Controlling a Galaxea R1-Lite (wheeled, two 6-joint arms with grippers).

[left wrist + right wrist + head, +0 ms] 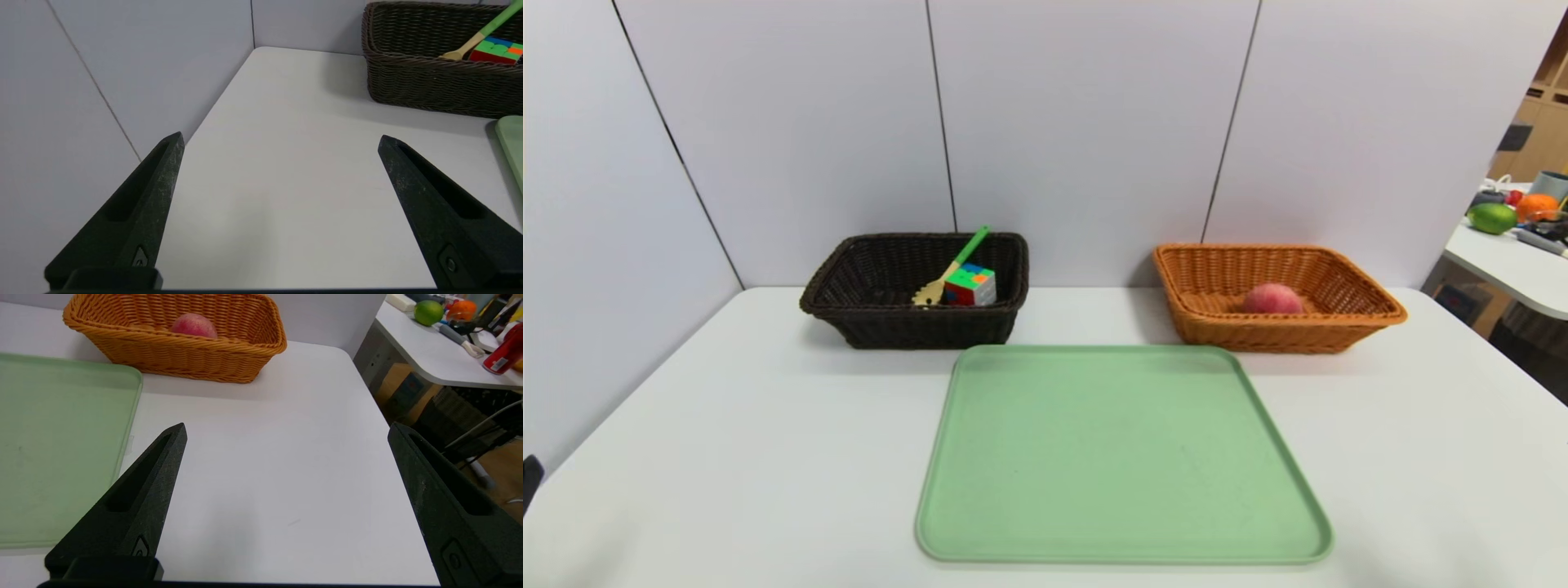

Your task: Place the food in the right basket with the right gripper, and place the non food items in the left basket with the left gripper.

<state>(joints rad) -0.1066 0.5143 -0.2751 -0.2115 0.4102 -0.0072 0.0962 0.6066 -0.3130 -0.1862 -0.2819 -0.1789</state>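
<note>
Here, in the head view, the dark wicker basket point(923, 328) sits toward the far edge of the white bench point(768, 457), on the left. Inside it lie a colourful puzzle cube point(971, 286) and, beside the cube, a pasta spoon point(953, 267) whose green handle slants up to the basket's rim. The orange-brown wicker basket point(1282, 335) sits on the right, holding a round pinkish-red fruit point(1272, 299). A green tray point(1123, 457) lies bare on the bench, nearer than both baskets.

In the left wrist view, the left gripper point(281, 136) stands wide, with nothing between its fingers; it hangs above the left part of the bench, well apart from the dark basket. The cube and part of the spoon show over that basket's rim.

In the right wrist view, the right gripper point(287, 428) is likewise wide and holds nothing, hanging over the right part of the bench. The pinkish-red fruit shows inside the orange-brown basket, and part of the tray lies beyond one finger. Off past the bench's edge, a separate white table point(445, 363) carries a green fruit point(428, 312) and a red can point(504, 353), among other things.
</note>
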